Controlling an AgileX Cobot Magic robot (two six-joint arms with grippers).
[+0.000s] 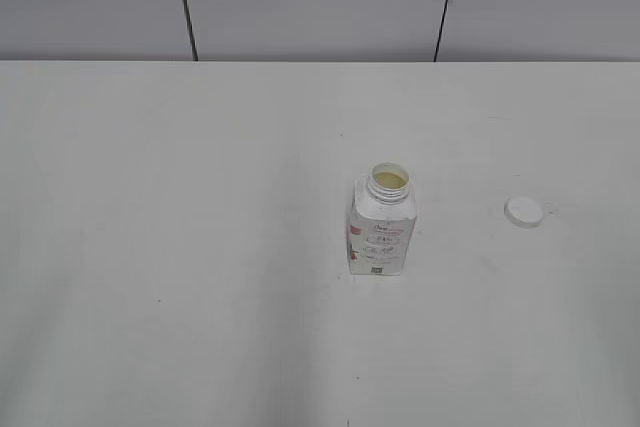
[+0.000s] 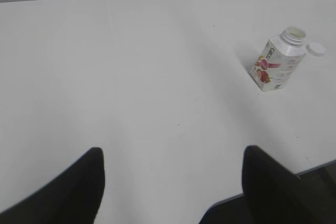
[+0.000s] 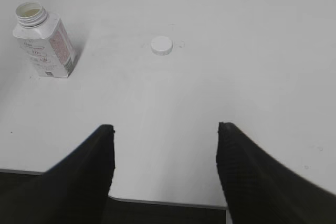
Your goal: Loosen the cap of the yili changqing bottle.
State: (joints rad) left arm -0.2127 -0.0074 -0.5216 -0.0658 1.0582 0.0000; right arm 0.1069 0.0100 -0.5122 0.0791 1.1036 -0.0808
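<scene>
we see both tools, left (image 2: 173, 182) and right (image 3: 165, 169), spread wide and holding nothing at the worktop's (image 1: 200, 247) near edge. the bottle (image 1: 381, 230) stands mid-worktop, open; the cap (image 1: 524, 211) lies apart toward the right edge.

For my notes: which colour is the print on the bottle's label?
Pink-red on white, on the bottle; the left wrist view shows it best.

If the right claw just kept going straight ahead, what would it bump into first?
Probably the bare table. The right gripper, open, points just short of the cap; the bottle stands far left.
</scene>
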